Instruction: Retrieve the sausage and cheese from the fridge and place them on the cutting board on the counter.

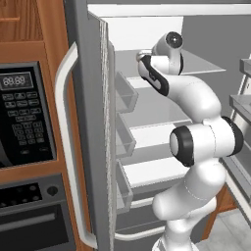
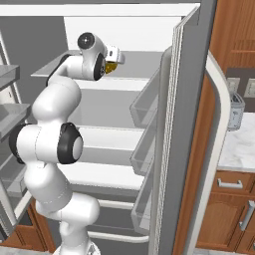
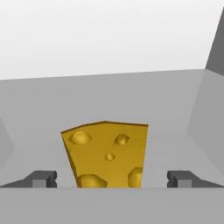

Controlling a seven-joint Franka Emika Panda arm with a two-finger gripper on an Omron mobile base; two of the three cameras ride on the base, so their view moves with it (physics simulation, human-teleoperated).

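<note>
In the left base view, the arm (image 1: 196, 142) reached up into the open fridge (image 1: 93, 122), its hand at the top shelf (image 1: 206, 66). The left door stood swung out beside the arm, its bins (image 1: 125, 93) jutting toward the elbow. My judgement was that a wide swing on withdrawal could knock the elbow into those bins or the door edge. A black microwave (image 1: 24, 115) and oven (image 1: 29, 215) sat in the wood cabinets to the left, well apart from the work.

In the right base view, the cheese (image 2: 111, 67) showed as a small yellow patch just in front of the hand on that top shelf. The right door's bins (image 2: 144, 107) crowded the other side, so the way out looked narrow on both flanks. A marbled countertop (image 2: 239, 144) lay beyond the door; the cutting board and sausage could not be made out here.

In the hand view, the pincer (image 3: 112, 179) stood spread wide, its two fingertips (image 3: 41, 178) on either side of the cheese with clear gaps, pinching nothing. The wedge tapered toward its lower end, and I judged that closing on the slanted faces might squeeze it out or tip it. Pushing further forward could also shove it toward the fridge's back wall (image 3: 109, 35) instead of seating it between the fingers. Nothing else lay on the shelf near it.
</note>
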